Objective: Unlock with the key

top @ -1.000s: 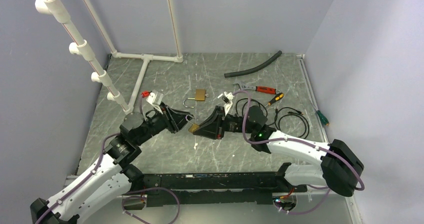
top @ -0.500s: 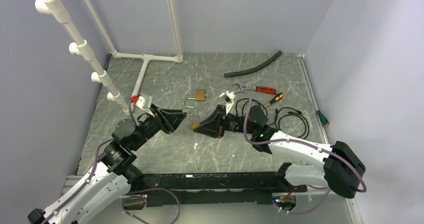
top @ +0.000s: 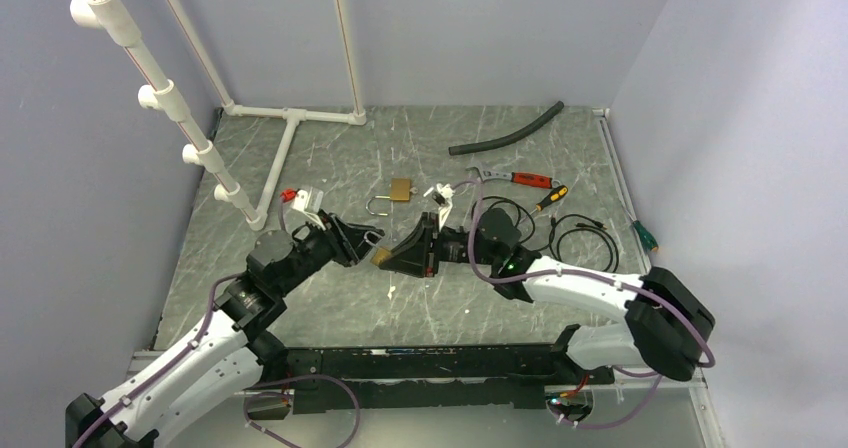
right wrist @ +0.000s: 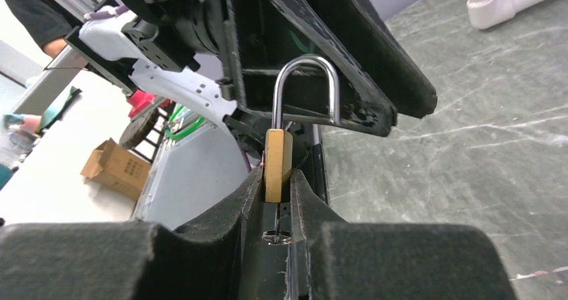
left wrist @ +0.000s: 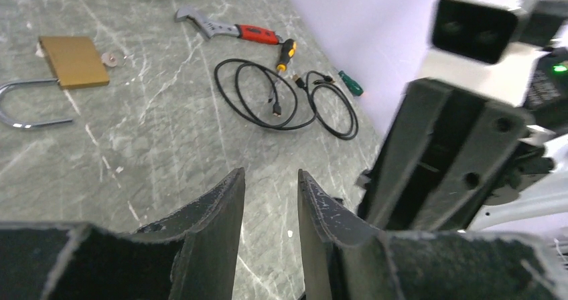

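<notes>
My right gripper is shut on a brass padlock, held edge-on with its silver shackle pointing at the left gripper. The key sticks in the padlock's underside between my fingers, and its small ring hangs below. From above, the padlock sits between the two grippers. My left gripper is open with nothing between its fingers. Its tips are right by the shackle; I cannot tell if they touch it.
A second brass padlock with an open shackle lies on the table behind the grippers. A red-handled wrench, a screwdriver, black cables and a black hose lie at right. White pipes stand at back left.
My left wrist swung up and to the left, then came back down to the shackle. My right gripper shifted slightly left with the padlock still in it.
</notes>
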